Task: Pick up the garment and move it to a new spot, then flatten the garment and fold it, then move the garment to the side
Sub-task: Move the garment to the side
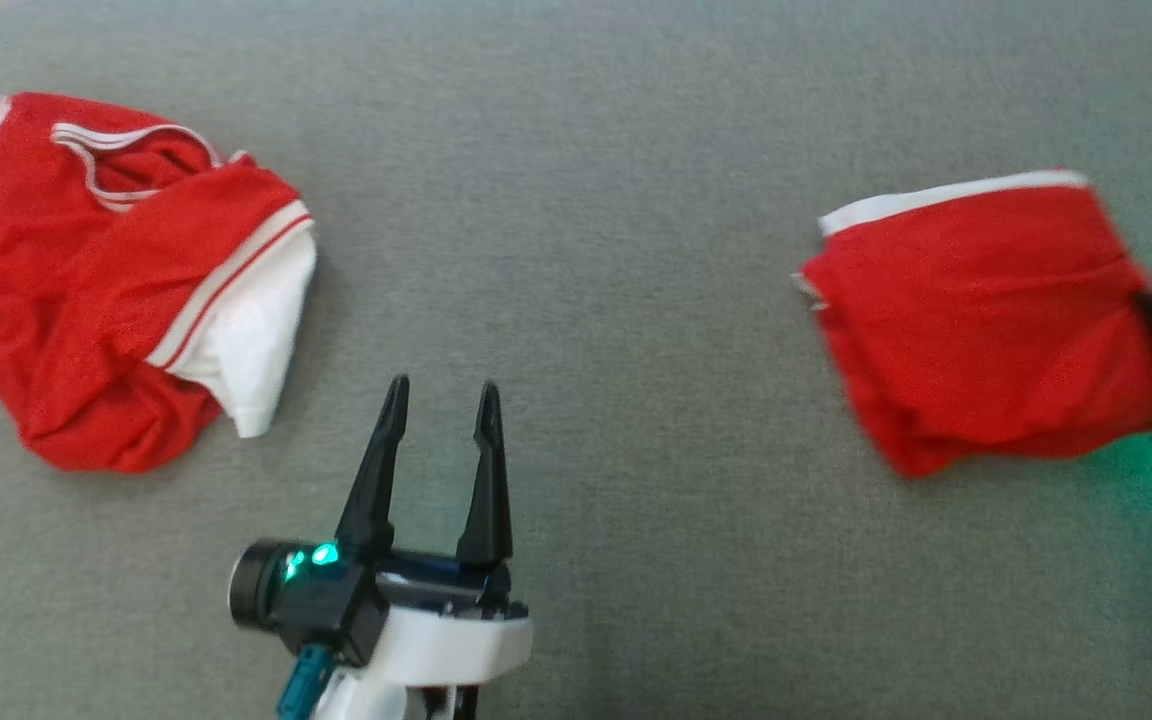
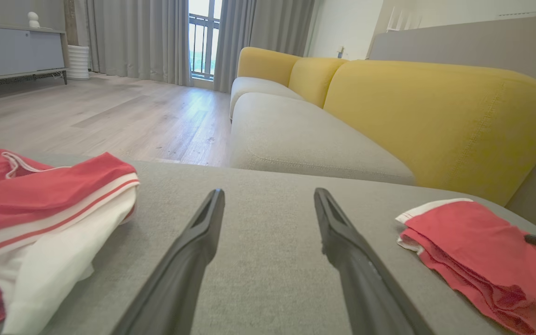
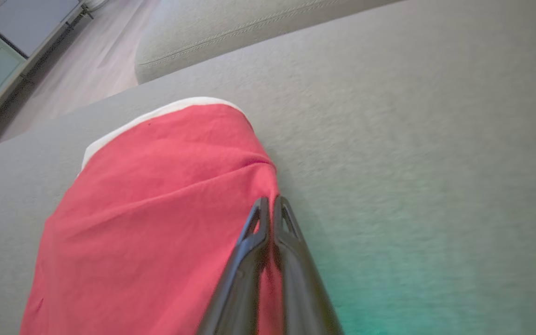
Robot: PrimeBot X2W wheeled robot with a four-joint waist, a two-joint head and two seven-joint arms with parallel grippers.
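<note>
Right wrist view: right end effector (image 3: pixel 269 203) clenched on thin edge of folded garment (image 3: pixel 156 209) — could slip or unfold if dragged; left end effector (image 1: pixel 442 395) released, idle.

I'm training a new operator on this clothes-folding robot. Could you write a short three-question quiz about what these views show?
1. True or false: the left gripper is shut on cloth.
2. What does the right gripper pinch? A: the edge of the folded red garment. B: the yellow backrest. C: nothing.
3. Fill in: the crumpled red-and-white garment lies to the robot's ____ of the left gripper.

Key: 1 false, its fingers stand apart over bare grey cushion; 2 A; 3 left.
</note>
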